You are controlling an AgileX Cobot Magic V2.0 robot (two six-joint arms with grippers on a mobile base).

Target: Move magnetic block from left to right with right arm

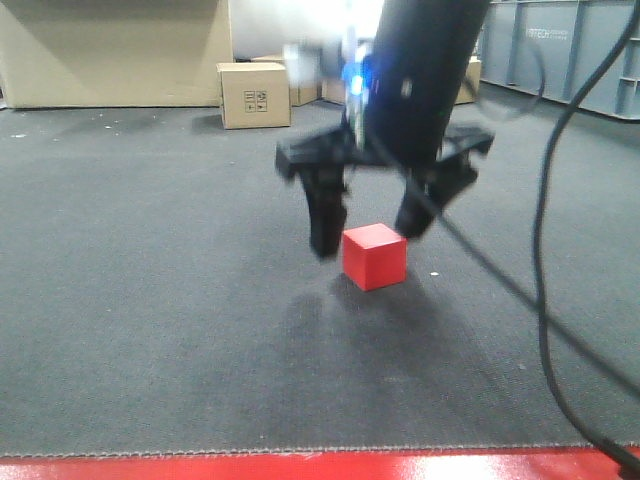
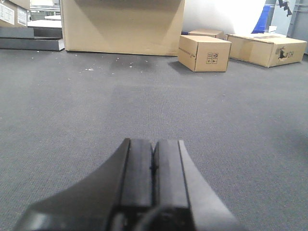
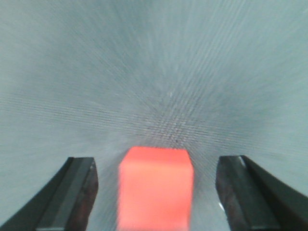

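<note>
The magnetic block (image 1: 375,256) is a small red cube resting on the grey carpet, also seen blurred in the right wrist view (image 3: 155,187). My right gripper (image 1: 372,230) hangs just above it with its jaws spread wide, one finger on each side of the cube and clear gaps between pads and faces. In the right wrist view the right gripper (image 3: 156,192) straddles the block without touching it. My left gripper (image 2: 154,161) is well above bare carpet, its two pads pressed together with nothing between them.
A tan cardboard box (image 1: 254,94) stands on the carpet behind the right arm, also visible as a box (image 2: 204,53) in the left wrist view. A large carton (image 2: 122,25) lies at the back. A black cable (image 1: 545,300) hangs at right. A red edge strip (image 1: 300,467) borders the carpet front.
</note>
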